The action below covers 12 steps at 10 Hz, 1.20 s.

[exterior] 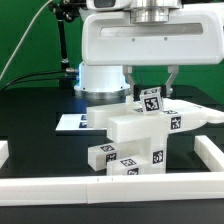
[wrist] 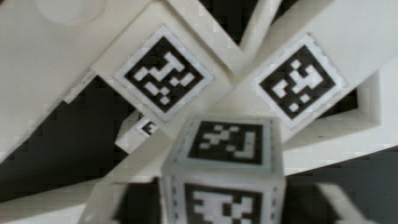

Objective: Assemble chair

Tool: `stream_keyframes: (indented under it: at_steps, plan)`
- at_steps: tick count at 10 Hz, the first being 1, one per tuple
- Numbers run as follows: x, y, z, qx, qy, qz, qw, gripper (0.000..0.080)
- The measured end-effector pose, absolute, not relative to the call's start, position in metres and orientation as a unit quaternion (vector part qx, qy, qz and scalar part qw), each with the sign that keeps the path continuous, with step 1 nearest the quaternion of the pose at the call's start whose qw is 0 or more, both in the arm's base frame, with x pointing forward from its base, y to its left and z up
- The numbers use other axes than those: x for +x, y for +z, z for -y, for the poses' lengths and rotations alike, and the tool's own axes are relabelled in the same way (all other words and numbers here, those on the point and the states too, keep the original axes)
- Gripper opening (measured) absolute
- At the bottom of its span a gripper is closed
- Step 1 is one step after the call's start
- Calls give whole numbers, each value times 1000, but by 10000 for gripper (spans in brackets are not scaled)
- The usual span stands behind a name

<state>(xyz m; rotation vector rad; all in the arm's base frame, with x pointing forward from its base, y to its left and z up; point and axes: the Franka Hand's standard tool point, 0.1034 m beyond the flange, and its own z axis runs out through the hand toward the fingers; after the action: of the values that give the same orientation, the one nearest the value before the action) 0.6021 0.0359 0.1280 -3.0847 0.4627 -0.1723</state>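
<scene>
Exterior view, foreground: a low white rim wall (exterior: 110,190) runs along the lower edge of the frame, with short returns at both lower sides; just behind it, at lower centre on the black table (exterior: 30,140), lies the chair (exterior: 125,128), largely assembled, matte white, on its side with its legs pointing left; nearest are short square bars (exterior: 128,164) carrying black-and-white tags; the chair's back reaches toward the exterior view's right; on top of the chair, right of frame centre, a small tilted block (exterior: 150,100) shows a tag toward the camera. Above that block hangs the gripper (exterior: 151,90), its broad white body filling the upper centre; its jaws stand part open, one dark finger (exterior: 130,82) on each side of the block, and contact with it cannot be told. Farther back, at middle of the exterior view's left, the marker board (exterior: 72,122) lies flat on the table; behind it stands the arm's base (exterior: 100,78); a green backdrop (exterior: 25,40) closes the scene. Wrist view: two diamond-set tags (wrist: 164,75) and one tagged bar end (wrist: 228,170), seen very close and blurred.
</scene>
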Motion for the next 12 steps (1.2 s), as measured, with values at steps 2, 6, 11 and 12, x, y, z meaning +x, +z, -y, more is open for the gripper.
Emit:
stream_keyframes:
  at_steps: [2, 6, 11, 12]
  plan:
    - [602, 128, -36, -990, -55, -130, 8, 616]
    - [604, 135, -33, -998, -60, 16, 18, 648]
    - [601, 145, -38, -989, -44, 139, 18, 649]
    - [601, 145, -37, -987, -44, 155, 17, 649]
